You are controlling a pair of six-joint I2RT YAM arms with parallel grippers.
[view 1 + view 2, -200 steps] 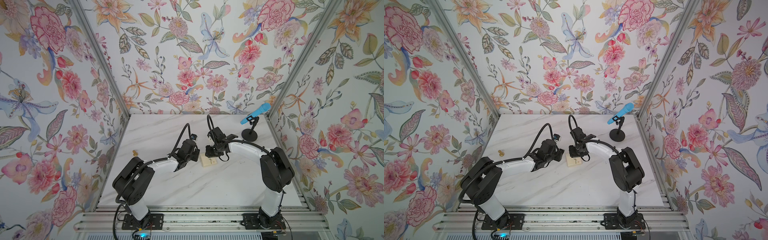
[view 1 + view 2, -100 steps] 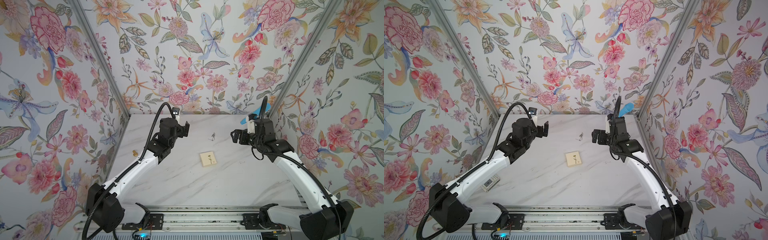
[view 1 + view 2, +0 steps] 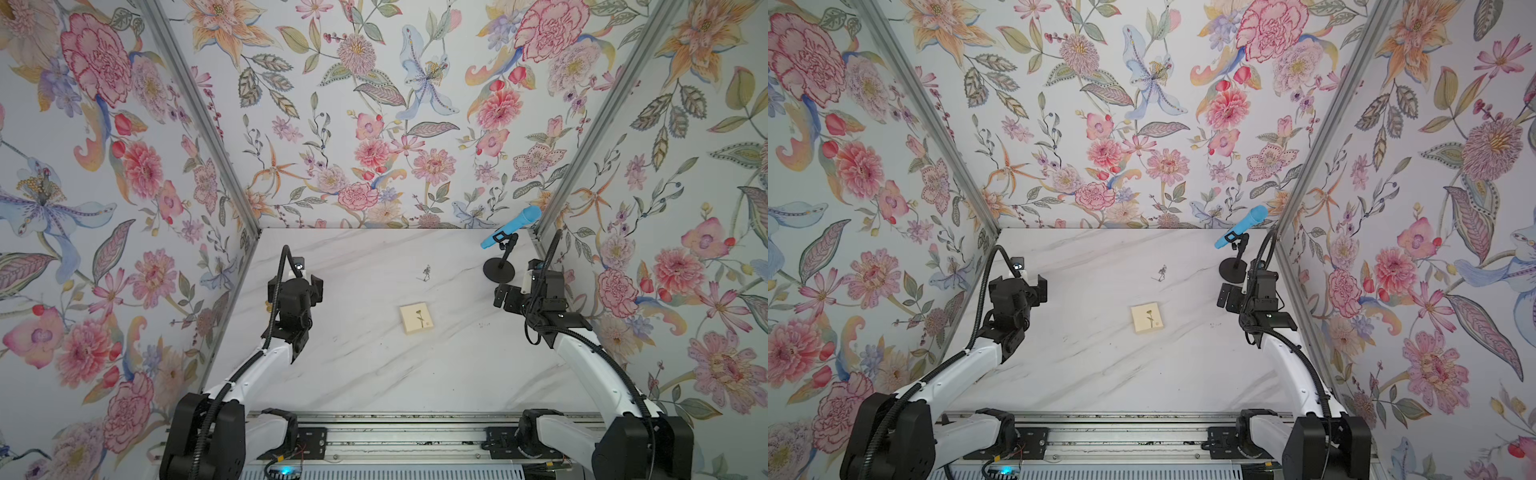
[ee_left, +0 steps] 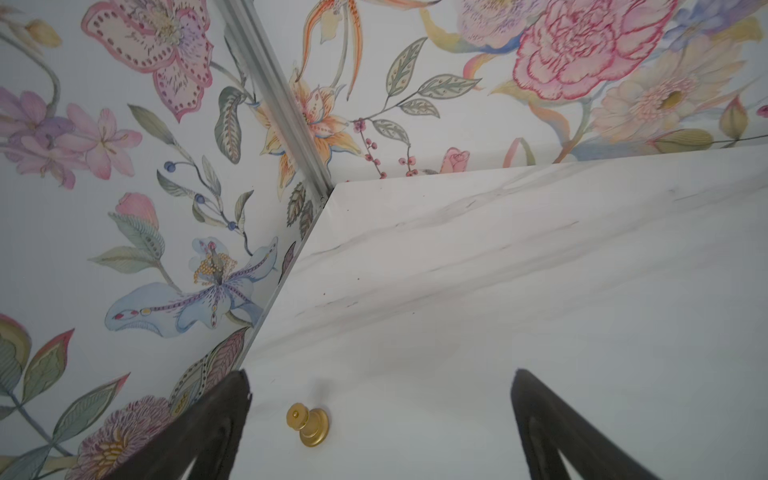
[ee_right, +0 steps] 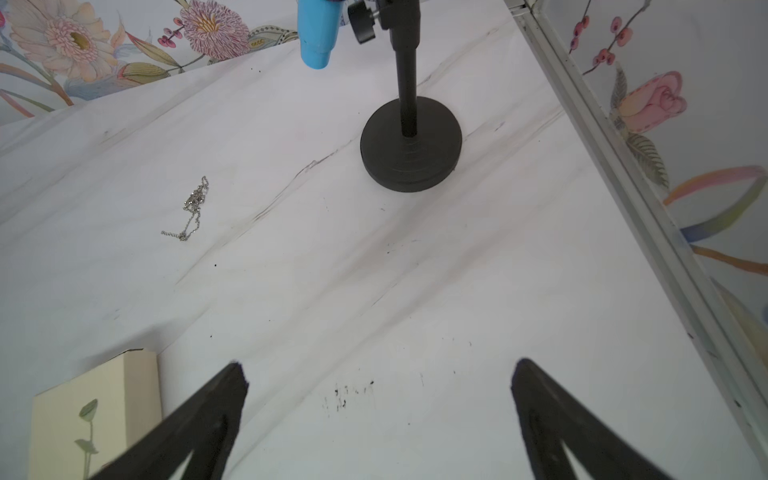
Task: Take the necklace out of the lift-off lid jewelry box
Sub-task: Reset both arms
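On the tabletop [image 3: 374, 374], the necklace [image 3: 427, 273] lay outside the shut lift-off lid jewelry box [image 3: 417, 318].
Both top views showed it on bare marble, well apart from the box. The left wrist view had the left fingers [image 4: 216, 424] spread wide, empty, near a gold knob [image 4: 307, 422]. The right wrist view had the right fingers [image 5: 208, 415] equally wide and empty; removal looked finished.

A white marble-look desk [image 3: 374, 374], walled by floral wallpaper [image 3: 365, 104], carries a blue microphone [image 3: 512, 227] on a black round-based stand [image 3: 498, 270] near its far right corner and a small gold knob [image 4: 308, 422] near the left wall.
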